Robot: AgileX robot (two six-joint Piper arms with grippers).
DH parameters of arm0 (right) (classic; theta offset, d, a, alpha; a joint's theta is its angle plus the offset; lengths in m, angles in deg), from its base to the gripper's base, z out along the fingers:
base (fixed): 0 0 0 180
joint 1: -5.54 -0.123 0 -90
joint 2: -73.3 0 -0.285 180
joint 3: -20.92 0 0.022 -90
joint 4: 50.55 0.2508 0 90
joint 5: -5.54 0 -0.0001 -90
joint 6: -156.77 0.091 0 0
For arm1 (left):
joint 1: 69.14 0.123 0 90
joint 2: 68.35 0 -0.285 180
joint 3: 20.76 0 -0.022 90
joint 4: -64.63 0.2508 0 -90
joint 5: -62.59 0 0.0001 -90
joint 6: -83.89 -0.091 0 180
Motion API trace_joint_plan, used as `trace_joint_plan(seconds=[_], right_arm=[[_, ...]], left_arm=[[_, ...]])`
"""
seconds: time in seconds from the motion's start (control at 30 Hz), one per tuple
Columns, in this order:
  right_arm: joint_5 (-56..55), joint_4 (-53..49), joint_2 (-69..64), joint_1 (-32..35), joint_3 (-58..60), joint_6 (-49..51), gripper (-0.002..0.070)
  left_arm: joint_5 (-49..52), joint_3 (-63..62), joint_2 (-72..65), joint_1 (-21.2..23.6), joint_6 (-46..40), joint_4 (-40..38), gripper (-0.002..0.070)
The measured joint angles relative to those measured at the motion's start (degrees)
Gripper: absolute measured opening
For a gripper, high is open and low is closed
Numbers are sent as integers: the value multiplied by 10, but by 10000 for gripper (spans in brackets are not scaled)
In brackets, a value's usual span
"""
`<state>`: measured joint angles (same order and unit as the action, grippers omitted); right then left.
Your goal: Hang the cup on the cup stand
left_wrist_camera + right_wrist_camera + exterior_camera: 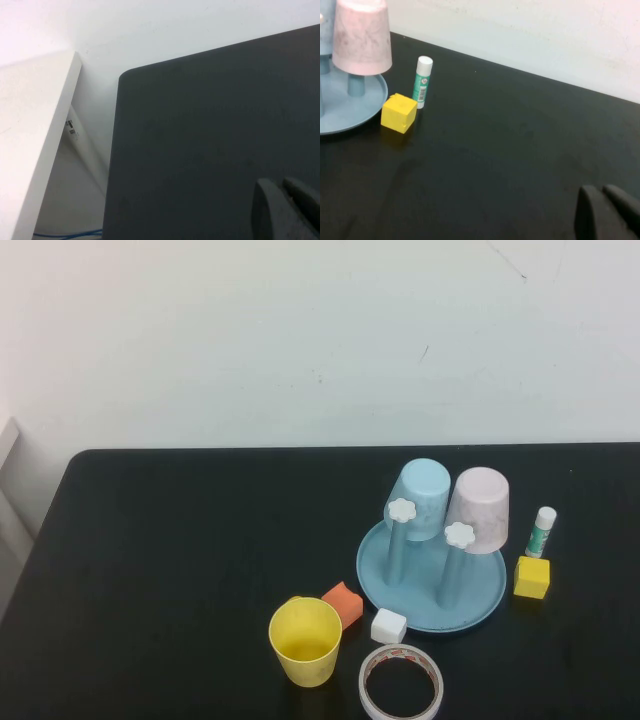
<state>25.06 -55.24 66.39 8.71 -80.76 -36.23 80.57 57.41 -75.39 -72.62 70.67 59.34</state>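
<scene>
Not yet begun: yellow cup (305, 641) upright on the bench (180, 540), untouched.

Stands near the cup stand (431, 585), with two front posts free, blue cup (420, 498) and pink cup (479, 508) already hung. Left hand (287, 207) and right hand (605, 212) both clenched, empty, parked well apart from the cup; grasp, inversion and hanging all left.
</scene>
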Motion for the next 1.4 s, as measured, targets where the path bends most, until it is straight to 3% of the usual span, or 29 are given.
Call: trace_joint_plan(seconds=[1.03,1.23,1.33,1.4], right_arm=[[-1,-34,0,0,0,2,-1],[-18,143,0,0,3,3,-1],[-19,308,0,0,5,3,-1],[-19,445,0,0,5,3,-1]], left_arm=[[0,0,0,0,0,0,-1],[-7,0,0,0,5,-26,-1],[-25,1,0,0,52,-135,-2],[-50,1,0,0,95,-249,-2]])
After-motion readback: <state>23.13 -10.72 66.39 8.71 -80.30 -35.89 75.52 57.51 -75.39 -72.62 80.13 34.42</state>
